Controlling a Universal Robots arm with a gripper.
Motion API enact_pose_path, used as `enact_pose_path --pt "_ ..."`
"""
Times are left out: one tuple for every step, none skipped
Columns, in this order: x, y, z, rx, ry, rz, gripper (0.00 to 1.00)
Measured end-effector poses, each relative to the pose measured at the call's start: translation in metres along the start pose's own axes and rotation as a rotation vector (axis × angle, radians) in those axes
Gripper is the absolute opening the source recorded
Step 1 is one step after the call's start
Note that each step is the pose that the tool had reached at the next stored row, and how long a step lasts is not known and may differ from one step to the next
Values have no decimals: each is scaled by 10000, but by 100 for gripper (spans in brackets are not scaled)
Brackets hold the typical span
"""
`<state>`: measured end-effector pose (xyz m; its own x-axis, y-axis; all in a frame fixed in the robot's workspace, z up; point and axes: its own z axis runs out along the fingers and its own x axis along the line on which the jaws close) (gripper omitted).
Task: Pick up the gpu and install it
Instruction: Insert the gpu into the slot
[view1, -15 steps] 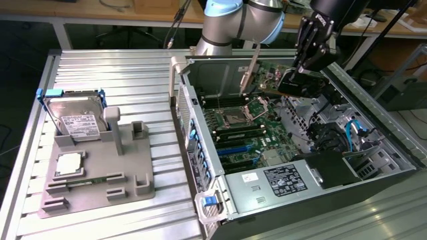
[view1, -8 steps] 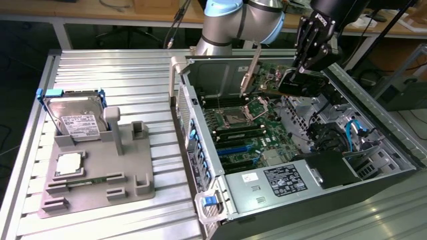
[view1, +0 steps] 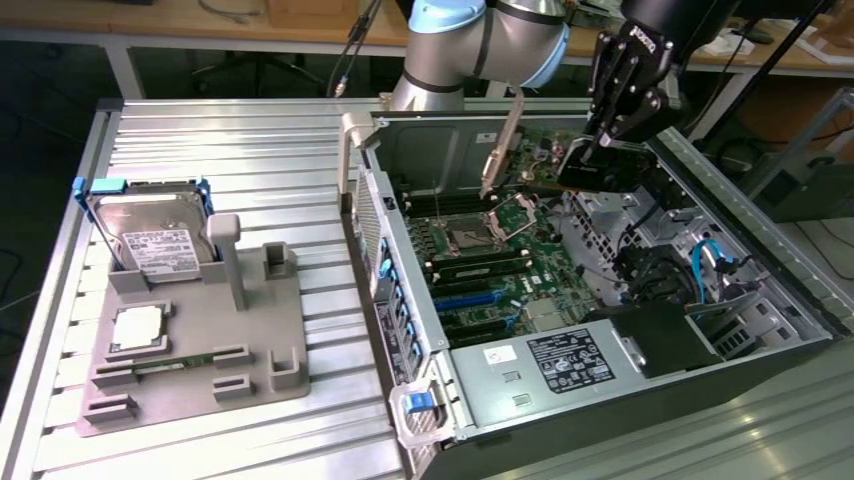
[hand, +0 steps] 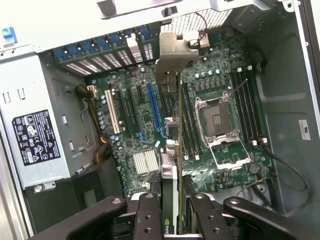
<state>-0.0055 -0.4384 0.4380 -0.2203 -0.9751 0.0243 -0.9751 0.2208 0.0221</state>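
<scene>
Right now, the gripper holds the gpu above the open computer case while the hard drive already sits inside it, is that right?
Not quite: the exterior view shows the hard drive standing in the grey holder beside the case, not inside it. The gripper does hold the gpu above the open case.

On the ribbed aluminium surface (view1: 227, 160), a grey plastic parts fixture (view1: 274, 388) and an open black computer case (view1: 627, 425) are placed.
</scene>
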Motion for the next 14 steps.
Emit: enact_pose_path --pt "0 0 -1 2 2 -67 27" --pt "0 0 -1 3 4 -130 27" --pt "0 0 -1 5 5 -203 27" --pt "0 0 -1 6 7 -268 27" --pt "0 0 -1 8 7 -334 27" --pt "0 0 -1 10 9 -405 27" --pt "0 0 -2 11 11 -475 27" --pt "0 0 -2 13 12 -543 27" --pt "0 0 -2 15 14 -629 27" --pt "0 0 -2 17 16 -701 27" --pt "0 0 -2 19 18 -790 27" --pt "0 0 -2 21 19 -859 27" --pt "0 0 -2 23 21 -929 27" --pt "0 0 -2 24 22 -997 27"
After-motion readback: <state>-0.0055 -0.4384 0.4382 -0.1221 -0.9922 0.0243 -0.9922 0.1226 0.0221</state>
